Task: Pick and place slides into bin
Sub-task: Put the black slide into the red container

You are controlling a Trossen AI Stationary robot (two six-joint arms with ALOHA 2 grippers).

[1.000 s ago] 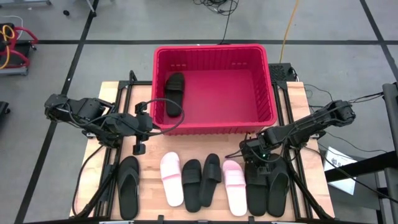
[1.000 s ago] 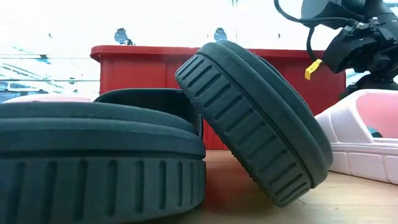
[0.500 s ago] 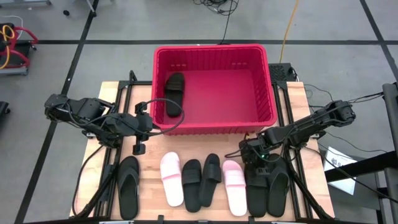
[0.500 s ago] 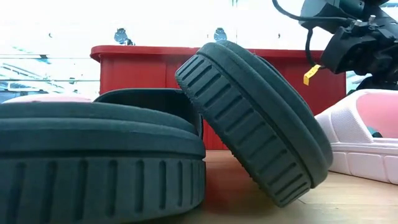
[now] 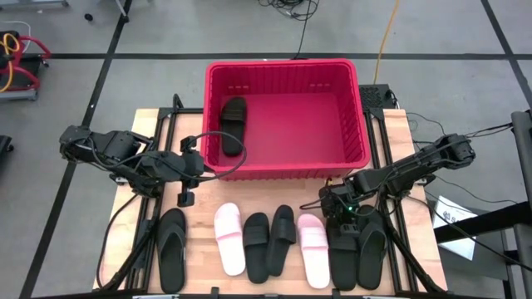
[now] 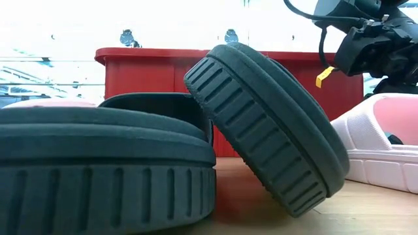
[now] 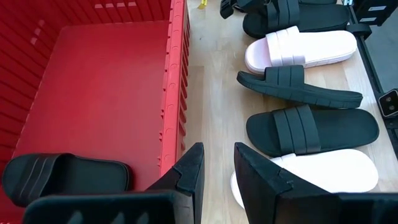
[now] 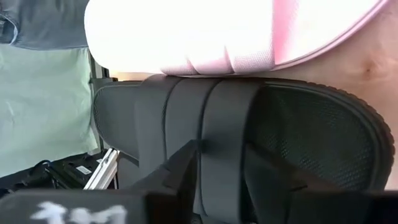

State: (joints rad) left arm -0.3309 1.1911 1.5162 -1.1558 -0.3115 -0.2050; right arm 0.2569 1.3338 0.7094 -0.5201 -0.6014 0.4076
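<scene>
Eight slides are in sight from above: one in the red bin point(image 5: 285, 109) and seven in a row on the wooden table point(image 5: 413, 145) in front of it. Six are black and two pale pink.

At the left, the left gripper point(image 5: 188, 169) hangs by the bin's front left corner, its fingers point(image 7: 189, 174) a narrow gap apart and holding nothing. Just past it, inside the bin along the left wall, lies the lone black band slide point(image 5: 233, 124), long axis running front to back.

Below that gripper the row begins with a black thong flip-flop point(image 5: 172, 248), then a pink slide point(image 5: 229, 238), a black band slide point(image 5: 256, 244) and a second black band slide point(image 5: 283, 238) that tips on its edge against the first. All point lengthwise toward the bin.

Next comes the second pink slide point(image 5: 313, 249), immediately left of the right gripper point(image 5: 346, 209). That gripper is down low over the strap end of the black slide point(image 5: 342, 257) beside the pink one, its fingers point(image 8: 181, 174) spread to either side of the black strap, not closed on it. The last black slide point(image 5: 371, 253) lies to its right, also pointing at the bin.
</scene>
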